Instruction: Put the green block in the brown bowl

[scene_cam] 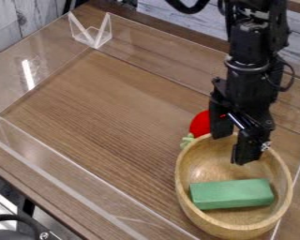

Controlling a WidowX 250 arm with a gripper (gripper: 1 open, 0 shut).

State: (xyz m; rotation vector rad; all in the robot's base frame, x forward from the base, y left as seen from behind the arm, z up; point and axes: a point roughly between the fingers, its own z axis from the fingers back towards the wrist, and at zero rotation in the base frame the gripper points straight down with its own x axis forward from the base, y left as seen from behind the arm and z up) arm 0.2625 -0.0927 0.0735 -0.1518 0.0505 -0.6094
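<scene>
The green block lies flat inside the brown bowl, toward its near side, at the lower right of the camera view. My gripper hangs straight down over the bowl's far half, above and behind the block. Its jaws stand open with nothing between them, and a dark fingertip shows over the bowl's inside. The gripper is clear of the block.
A red strawberry-like toy with green leaves sits just behind the bowl, partly hidden by the gripper. Clear acrylic walls border the wooden table on the left and back, with a clear stand at the far corner.
</scene>
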